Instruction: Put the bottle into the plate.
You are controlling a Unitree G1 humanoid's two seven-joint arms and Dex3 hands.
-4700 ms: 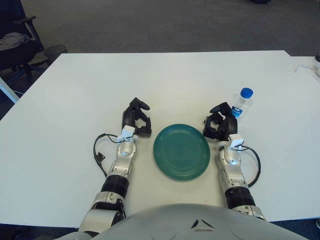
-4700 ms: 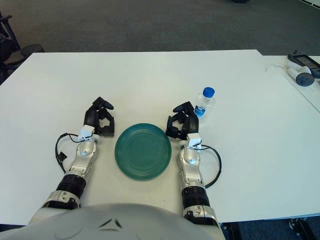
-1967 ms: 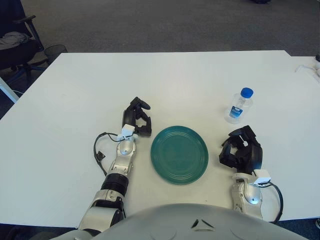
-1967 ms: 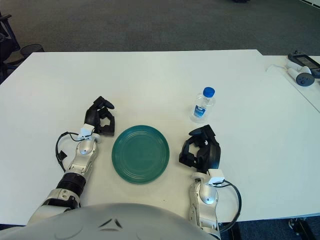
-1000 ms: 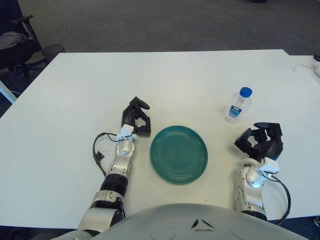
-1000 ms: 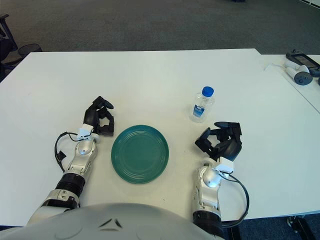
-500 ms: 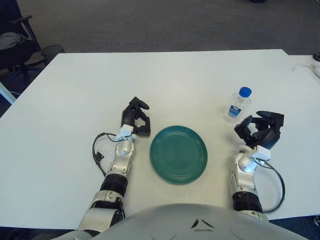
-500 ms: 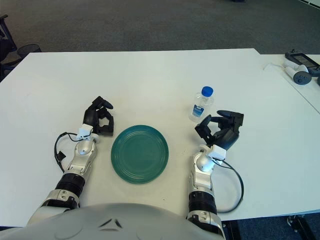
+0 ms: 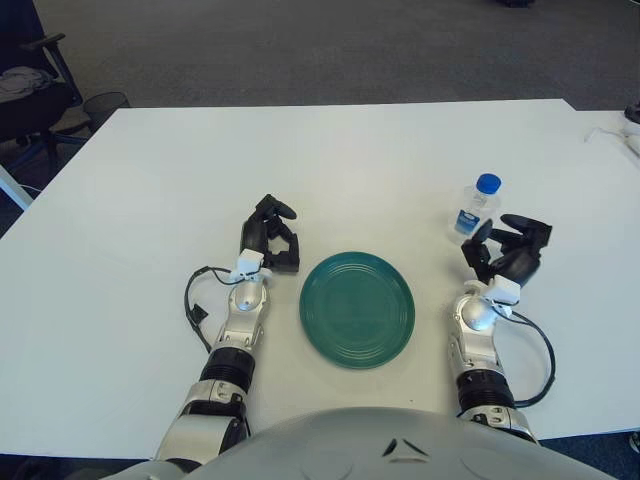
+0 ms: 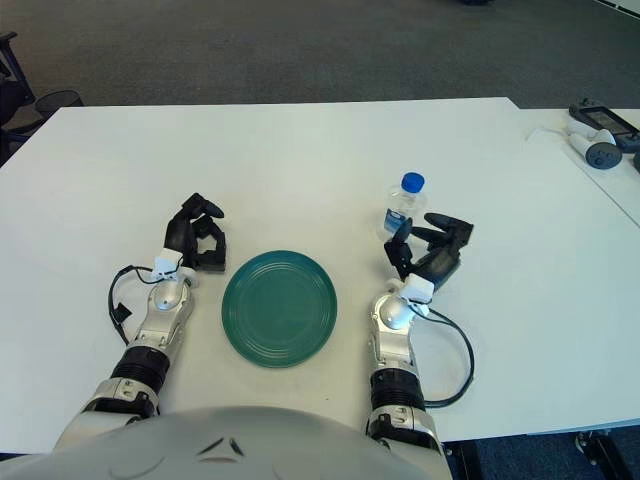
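Just beside right hand (image 9: 505,252) — bottle (image 9: 474,207), upright

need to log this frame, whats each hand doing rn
Left hand: curled shut, holding nothing, left of the green plate.
Right hand: fingers curled shut right beside the bottle, not grasping it yet.

Right robot hand (image 9: 507,252) raised, fingers curled; left robot hand (image 9: 270,236) curled.
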